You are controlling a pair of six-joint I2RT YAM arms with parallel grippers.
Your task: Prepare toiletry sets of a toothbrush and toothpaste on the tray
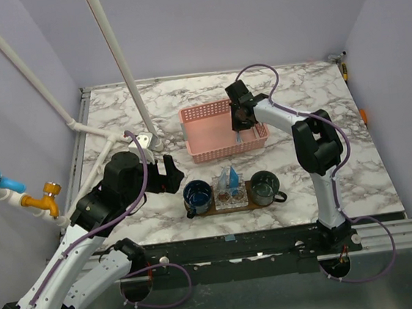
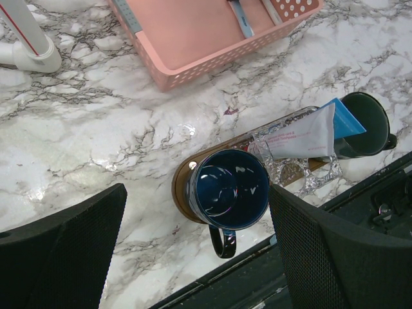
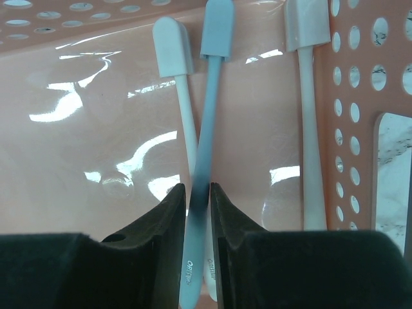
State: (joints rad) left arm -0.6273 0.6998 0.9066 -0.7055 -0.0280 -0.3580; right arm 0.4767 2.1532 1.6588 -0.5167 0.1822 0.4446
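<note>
My right gripper (image 1: 241, 125) is down inside the pink basket (image 1: 213, 150), shut on a slim pale toothbrush (image 3: 206, 148) that stands between its fingers. Two more white toothbrushes (image 3: 182, 109) lie on the basket floor beside it. The dark brown tray (image 1: 213, 210) lies near the table's front edge. On it, toothpaste tubes (image 1: 229, 175) stand in a clear holder; they also show in the left wrist view (image 2: 302, 135). My left gripper (image 1: 170, 174) is open and empty, just left of the tray and above the dark blue cup (image 2: 228, 190).
A dark blue cup (image 1: 197, 196) stands on the tray's left end and a dark green cup (image 1: 265, 187) on its right end. White pipes (image 1: 128, 81) run over the table's left side. The table's front edge and black rail (image 2: 277, 283) are close to the tray.
</note>
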